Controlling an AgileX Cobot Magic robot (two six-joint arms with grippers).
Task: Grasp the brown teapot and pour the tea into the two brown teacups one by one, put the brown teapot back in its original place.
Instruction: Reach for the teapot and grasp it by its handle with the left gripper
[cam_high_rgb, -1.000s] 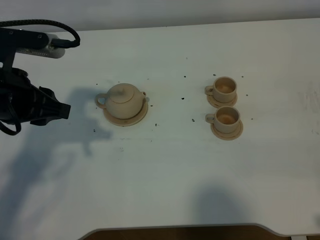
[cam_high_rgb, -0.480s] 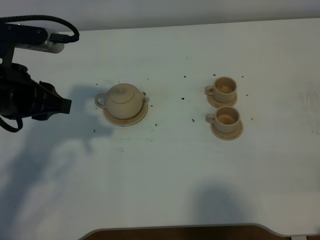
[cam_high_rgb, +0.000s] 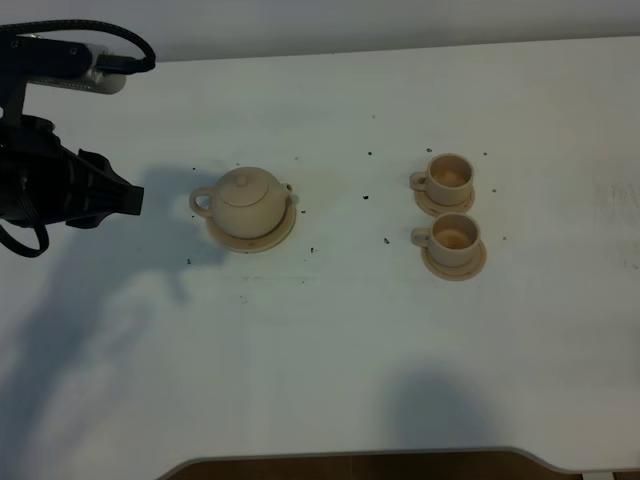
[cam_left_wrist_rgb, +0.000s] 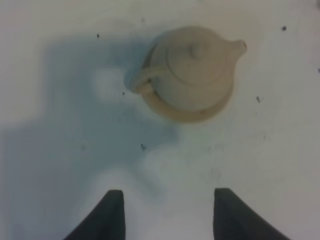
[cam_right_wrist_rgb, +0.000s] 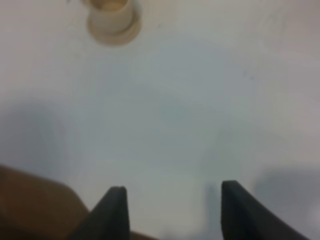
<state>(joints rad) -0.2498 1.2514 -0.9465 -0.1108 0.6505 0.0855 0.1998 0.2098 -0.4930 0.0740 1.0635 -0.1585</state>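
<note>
From the high camera, the brown teapot (cam_high_rgb: 248, 200) sits on its wide saucer (cam_high_rgb: 272, 237) left of middle on the white table (cam_high_rgb: 330, 340), handle toward the left gripper (cam_high_rgb: 128, 198). The far teacup (cam_high_rgb: 449, 174) and near teacup (cam_high_rgb: 453, 236) stand on their small saucers well to the right. Dark specks (cam_high_rgb: 365, 197) dot the table between them, and nothing blocks the gap from gripper to pot. Since a second ago the left gripper has drifted toward the table's far edge. In the left wrist view the left gripper (cam_left_wrist_rgb: 167, 212) has its fingers (cam_left_wrist_rgb: 107, 217) apart and empty, well short of the teapot (cam_left_wrist_rgb: 192, 65). In the right wrist view the right gripper (cam_right_wrist_rgb: 172, 212) is likewise spread and empty over bare table, with a teacup (cam_right_wrist_rgb: 112, 12) beyond.
</note>
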